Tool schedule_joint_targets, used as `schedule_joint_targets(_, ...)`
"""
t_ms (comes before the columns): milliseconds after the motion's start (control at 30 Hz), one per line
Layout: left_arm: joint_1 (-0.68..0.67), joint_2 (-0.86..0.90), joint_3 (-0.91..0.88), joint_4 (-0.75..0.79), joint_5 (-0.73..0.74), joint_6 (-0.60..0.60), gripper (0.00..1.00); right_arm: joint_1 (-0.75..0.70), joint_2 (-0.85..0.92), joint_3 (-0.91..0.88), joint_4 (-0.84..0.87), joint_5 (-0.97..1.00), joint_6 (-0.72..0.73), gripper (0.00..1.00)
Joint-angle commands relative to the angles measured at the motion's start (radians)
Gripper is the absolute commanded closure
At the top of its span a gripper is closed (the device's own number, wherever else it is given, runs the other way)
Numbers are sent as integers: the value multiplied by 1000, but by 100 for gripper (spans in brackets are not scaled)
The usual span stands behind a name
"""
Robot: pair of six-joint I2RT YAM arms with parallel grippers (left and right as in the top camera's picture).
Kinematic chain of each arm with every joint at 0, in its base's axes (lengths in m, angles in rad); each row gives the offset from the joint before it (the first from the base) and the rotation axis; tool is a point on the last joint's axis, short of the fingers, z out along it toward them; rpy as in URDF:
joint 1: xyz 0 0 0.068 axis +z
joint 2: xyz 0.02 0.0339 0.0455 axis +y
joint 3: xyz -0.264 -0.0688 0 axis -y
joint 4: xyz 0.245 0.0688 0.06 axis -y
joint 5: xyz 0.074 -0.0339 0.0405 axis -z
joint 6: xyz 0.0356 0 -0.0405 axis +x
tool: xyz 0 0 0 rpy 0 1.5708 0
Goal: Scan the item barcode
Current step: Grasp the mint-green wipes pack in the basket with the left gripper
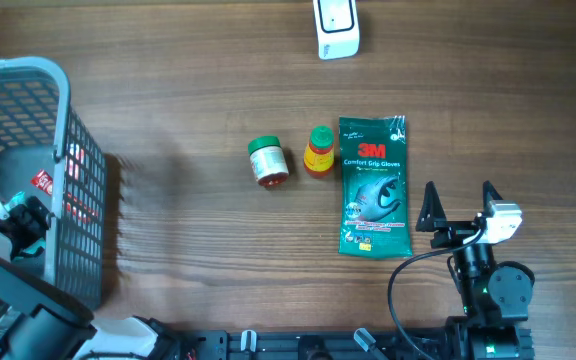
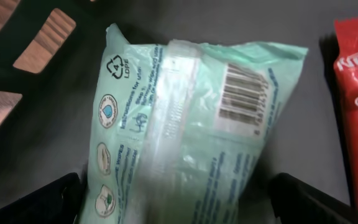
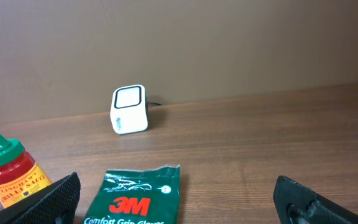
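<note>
A pale green packet of wipes (image 2: 191,124) lies on the dark floor of the grey basket (image 1: 28,80), its barcode (image 2: 244,93) facing up. My left gripper (image 2: 179,199) is down inside the basket and open, one finger on each side of the packet's near end. The white scanner (image 1: 336,28) stands at the far edge of the table, also seen in the right wrist view as the scanner (image 3: 129,109). My right gripper (image 1: 459,200) rests open at the front right, with nothing between its fingers (image 3: 55,199).
A red Nescafe sachet (image 2: 356,106) lies beside the wipes in the basket. Mid-table stand a green-lidded jar (image 1: 268,161), a red sauce bottle (image 1: 318,152) and a green 3M gloves pack (image 1: 374,185), just left of my right gripper.
</note>
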Motion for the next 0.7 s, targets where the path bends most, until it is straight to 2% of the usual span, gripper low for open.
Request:
schedule_joint_targets(0,10,83,-18,-19,-23,-37,7,5,0,-3,2,-9,-12,0)
schedule_joint_targets(100,9,82,-18,-5,-23,-36,39,5,0,-3,2,-9,-13,0)
schedule_joint_targets(133,9,81,-18,4,-23,-37,53,5,0,-3,2,-9,-12,0)
schedule_joint_targets(167,9,80,-16,8,-23,-36,59,5,0,-3,2,-9,-13,0)
schedule_joint_targets(333,6,70,19,8,-19,-37,72,5,0,-3,2,-9,-12,0)
schedule_joint_targets(667,-98,-106,117,23,-15,-37,74,5,0,-3,2,-9,-12,0)
